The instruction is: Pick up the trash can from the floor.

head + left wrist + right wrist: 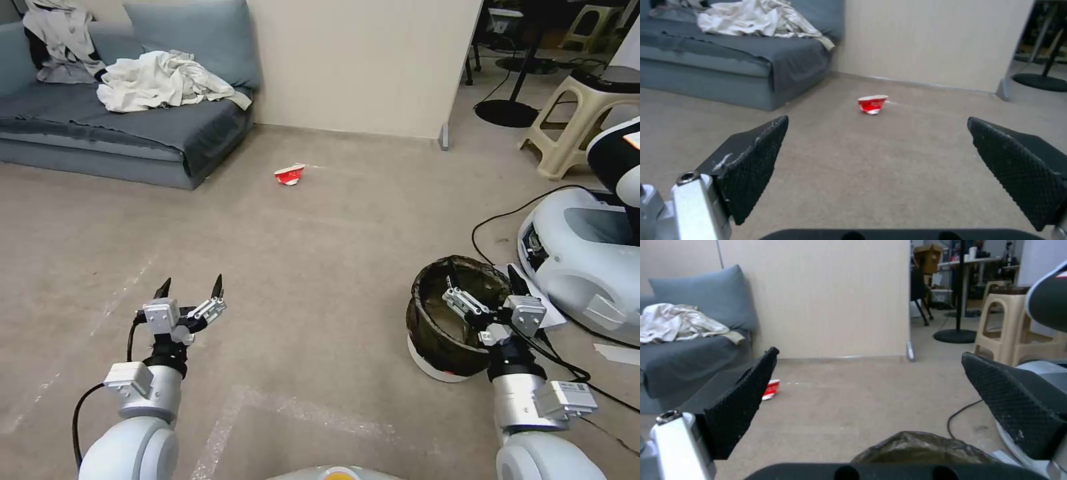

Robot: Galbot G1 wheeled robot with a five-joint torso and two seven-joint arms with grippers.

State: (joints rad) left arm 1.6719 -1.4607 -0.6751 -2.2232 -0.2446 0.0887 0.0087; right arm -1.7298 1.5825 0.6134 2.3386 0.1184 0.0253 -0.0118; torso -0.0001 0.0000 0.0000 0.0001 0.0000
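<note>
The trash can (445, 319), a small round bin lined with a dark brownish-black bag and showing a white base rim, stands upright on the floor (313, 267) at the right. My right gripper (483, 277) hovers open over its mouth, fingers spread above the rim. In the right wrist view the bag's top (920, 450) bulges just below the open gripper (869, 386). My left gripper (191, 287) hangs open over bare floor at the left, far from the can, nothing between its fingers (753, 160).
A crushed red-and-white paper cup (289, 175) lies mid-floor. A grey sofa (127, 127) with clothes stands back left. Another white robot base (587, 260), black cables (507, 217) and a beige stool (580, 117) crowd the right side.
</note>
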